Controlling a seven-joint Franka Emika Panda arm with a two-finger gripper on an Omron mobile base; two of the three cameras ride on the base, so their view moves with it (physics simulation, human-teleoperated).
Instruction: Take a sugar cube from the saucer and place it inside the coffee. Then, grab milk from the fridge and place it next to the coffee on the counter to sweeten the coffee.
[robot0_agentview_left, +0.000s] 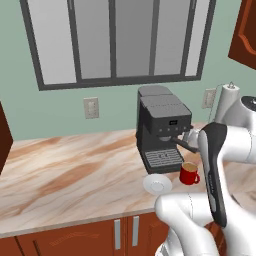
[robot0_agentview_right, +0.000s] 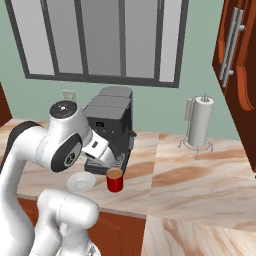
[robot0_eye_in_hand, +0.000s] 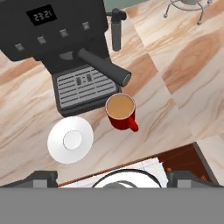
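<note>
Red mug and white saucer on the marbled counter, at the foot of the coffee machine

The beige-and-brown marbled stone counter (robot0_agentview_left: 65, 175) carries a black-grey coffee machine (robot0_agentview_left: 161, 131) (clock display lit) and a white paper-towel roll on a wire stand (robot0_agentview_right: 200, 125); just beside the machine's drip tray sits the small round white saucer (robot0_eye_in_hand: 70, 140) — close by but apart from it, the small red mug of brown coffee (robot0_eye_in_hand: 121, 111). The claw's tips are spread.

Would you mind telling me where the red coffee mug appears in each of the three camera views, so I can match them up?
Left base view: the coffee is right of centre, on the counter, just right of the saucer.
Right base view: the mug is left of centre, right of the saucer.
Hand view: the mug is at centre, up-right of the saucer.
Shared landmark: the coffee machine directly behind it.
</note>
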